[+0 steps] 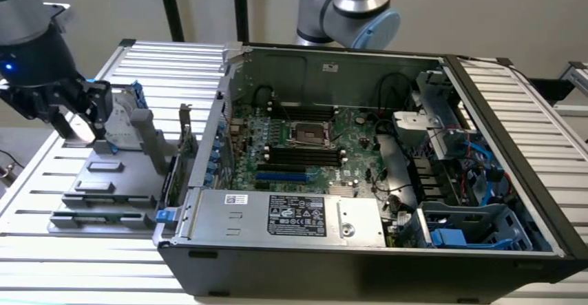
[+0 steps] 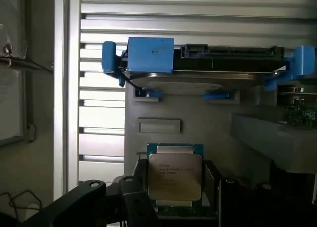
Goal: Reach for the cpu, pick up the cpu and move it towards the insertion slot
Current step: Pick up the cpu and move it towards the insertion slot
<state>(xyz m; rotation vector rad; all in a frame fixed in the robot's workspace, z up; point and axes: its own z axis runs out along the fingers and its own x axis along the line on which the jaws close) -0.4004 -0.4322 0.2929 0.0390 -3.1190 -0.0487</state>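
The cpu (image 2: 174,176), its silver lid lettered and a green edge showing along one side, sits clamped between the two dark fingers of the gripper (image 1: 81,131), which press on opposite sides of the chip. In the exterior view the held cpu is a bright patch at about nine o'clock in the frame, outside the open computer case (image 1: 368,257) and above a grey parts fixture (image 1: 106,188) that lies toward six o'clock from the gripper. Just beside the gripper, toward three o'clock, a hard drive with blue rails (image 2: 198,71) stands on edge in the same fixture. The insertion slot (image 1: 310,134), a square socket with a shiny metal frame and a dark centre, lies well apart from the cpu, farther toward three o'clock, close to the frame's centre on the green motherboard (image 1: 354,129). Long black memory slots (image 1: 303,157) run at the socket's six o'clock side, and a silver power supply (image 1: 294,215) with a label fills the case's near edge. Case and fixture rest on a slatted metal table (image 1: 175,60).
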